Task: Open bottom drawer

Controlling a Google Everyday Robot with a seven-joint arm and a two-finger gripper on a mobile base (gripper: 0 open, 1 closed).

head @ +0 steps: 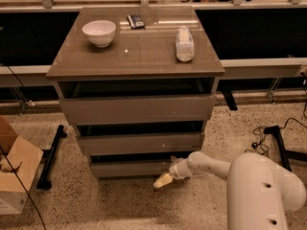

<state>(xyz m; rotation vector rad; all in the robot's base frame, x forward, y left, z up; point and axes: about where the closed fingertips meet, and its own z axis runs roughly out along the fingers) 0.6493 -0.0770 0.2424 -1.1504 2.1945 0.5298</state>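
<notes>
The cream-tipped claw (163, 179) sat low, at five o'clock of the flat, glossy taupe-grey bottom drawer (129, 168), just beside its front; it was open.

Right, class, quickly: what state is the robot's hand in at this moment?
The hand is low at the right end of the bottom drawer front; it is open and gripping nothing.

Hand (163, 180) just in frt of bottom drawer (128, 168), rt end.
</notes>
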